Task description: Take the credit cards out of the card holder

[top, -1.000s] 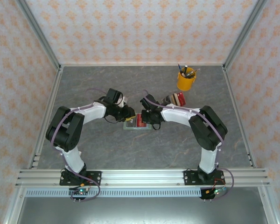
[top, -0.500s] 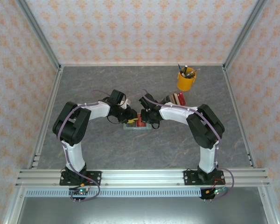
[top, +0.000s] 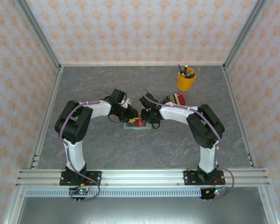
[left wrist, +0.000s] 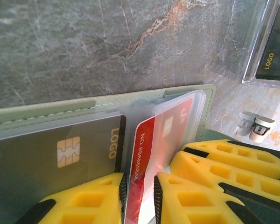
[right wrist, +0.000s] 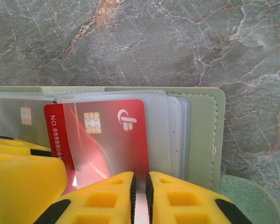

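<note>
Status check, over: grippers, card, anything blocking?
Left gripper shut on red card; right gripper pinching its clear sleeve. Card partway out of wallet. Dark card pocketed alongside, not blocking.

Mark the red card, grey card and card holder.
red card (right wrist: 126, 144), right wrist view, face below logo
grey card (left wrist: 32, 158), left wrist view, left of chip
card holder (right wrist: 203, 135), right wrist view, green border

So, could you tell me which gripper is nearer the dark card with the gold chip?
Left: the left gripper sits right beside the dark card; the right gripper is farther off, across the red card.
</note>
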{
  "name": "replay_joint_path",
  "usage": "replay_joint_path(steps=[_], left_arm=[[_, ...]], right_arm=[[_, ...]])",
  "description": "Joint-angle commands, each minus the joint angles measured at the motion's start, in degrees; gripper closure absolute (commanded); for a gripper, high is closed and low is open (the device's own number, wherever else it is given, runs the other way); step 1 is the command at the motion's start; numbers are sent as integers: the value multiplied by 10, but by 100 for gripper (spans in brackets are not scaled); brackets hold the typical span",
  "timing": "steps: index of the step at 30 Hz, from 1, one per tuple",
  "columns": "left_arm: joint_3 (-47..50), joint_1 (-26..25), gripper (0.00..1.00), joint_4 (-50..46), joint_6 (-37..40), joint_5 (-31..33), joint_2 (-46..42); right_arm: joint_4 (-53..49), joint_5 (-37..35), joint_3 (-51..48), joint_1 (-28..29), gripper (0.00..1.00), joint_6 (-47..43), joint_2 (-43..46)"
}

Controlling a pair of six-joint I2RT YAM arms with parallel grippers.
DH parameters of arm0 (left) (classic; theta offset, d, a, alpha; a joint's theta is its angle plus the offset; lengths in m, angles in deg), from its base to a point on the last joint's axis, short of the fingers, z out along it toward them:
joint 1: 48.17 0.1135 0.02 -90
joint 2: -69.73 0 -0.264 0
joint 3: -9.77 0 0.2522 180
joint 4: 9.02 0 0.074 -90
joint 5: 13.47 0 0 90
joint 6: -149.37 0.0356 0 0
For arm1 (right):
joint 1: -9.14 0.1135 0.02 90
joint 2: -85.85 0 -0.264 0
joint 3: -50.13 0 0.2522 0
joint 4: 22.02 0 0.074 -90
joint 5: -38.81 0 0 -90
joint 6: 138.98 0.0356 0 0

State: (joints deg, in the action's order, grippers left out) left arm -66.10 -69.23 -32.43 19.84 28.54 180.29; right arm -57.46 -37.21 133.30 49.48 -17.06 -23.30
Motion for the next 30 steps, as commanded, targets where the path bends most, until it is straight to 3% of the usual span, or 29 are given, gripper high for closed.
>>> replay_joint_path(steps=[1,13,20,25,30], left_arm=[[-12,-6,78,1,1,-24,11],[32,15,100,42,3,-34,-30],[45,45,100,-19,36,-18,-62],[55,66,100,-68,64,10,-112],[52,76,100,-107,83,31,-150]], right_arm=[[-22,-11,-4,-5,82,10,-22],[-22,-20,-11,-8,83,30,-31],[2,-8,-27,-19,82,44,-12],[30,54,-21,-30,81,21,5],[79,113,-36,-32,71,-6,68]])
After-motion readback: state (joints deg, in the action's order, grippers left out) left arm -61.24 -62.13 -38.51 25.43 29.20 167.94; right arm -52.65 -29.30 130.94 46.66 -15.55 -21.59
